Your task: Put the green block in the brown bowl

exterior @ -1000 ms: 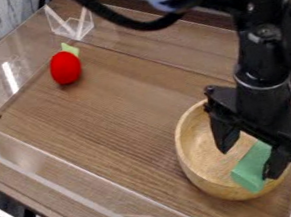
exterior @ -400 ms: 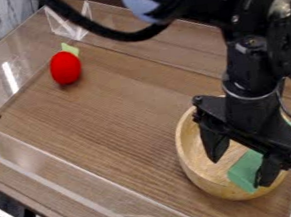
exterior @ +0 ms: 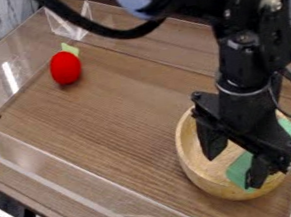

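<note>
The green block (exterior: 245, 170) lies inside the brown bowl (exterior: 199, 160) at the lower right of the table, leaning against the bowl's right inner wall. Only its lower tip and a corner near the far rim show. My gripper (exterior: 239, 163) hangs just above the bowl, open, with one black finger (exterior: 217, 142) on the left and the other over the middle of the block. The fingers stand apart from the block and nothing is held. The arm covers the middle of the block and most of the bowl's inside.
A red round object (exterior: 64, 67) with a green top sits at the back left. Low clear walls (exterior: 34, 160) border the wooden table on the left, the front and the right, with a clear bracket at the back.
The open gripper has sunk slightly and shifted left over the bowl. The green block stays in the bowl, more hidden by the fingers now.
</note>
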`<state>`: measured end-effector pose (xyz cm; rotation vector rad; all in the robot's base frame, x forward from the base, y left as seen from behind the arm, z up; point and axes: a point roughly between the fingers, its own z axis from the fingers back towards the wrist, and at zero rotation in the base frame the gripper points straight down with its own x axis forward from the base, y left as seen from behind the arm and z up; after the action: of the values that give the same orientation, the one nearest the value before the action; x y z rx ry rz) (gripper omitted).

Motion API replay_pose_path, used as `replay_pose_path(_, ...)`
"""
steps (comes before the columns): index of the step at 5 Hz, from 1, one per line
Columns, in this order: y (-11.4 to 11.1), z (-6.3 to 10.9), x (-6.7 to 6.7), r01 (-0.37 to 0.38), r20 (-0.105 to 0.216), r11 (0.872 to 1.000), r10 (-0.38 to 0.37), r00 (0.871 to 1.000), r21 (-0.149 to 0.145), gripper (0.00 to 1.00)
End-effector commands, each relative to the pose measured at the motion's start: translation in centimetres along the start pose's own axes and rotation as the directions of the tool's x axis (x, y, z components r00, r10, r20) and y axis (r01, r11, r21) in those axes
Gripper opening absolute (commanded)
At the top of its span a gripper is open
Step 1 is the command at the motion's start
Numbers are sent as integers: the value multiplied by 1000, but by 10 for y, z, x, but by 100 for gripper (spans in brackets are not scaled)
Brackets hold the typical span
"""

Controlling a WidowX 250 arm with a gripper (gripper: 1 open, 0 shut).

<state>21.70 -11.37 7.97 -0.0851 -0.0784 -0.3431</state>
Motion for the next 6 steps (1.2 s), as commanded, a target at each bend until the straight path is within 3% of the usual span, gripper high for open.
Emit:
replay_pose_path(1, -6, 13, 15, -38, 52, 999, 37, 998, 4, 100)
replay_pose_path(2, -14, 12, 16, -71, 41, 997, 70, 997, 6, 100)
replay_pose_path(4, -12, 22, 11, -41, 37, 999, 41, 998, -13, 100)
replay_pose_path(6, 7, 31, 15, 32, 22, 999, -31, 999, -29, 100)
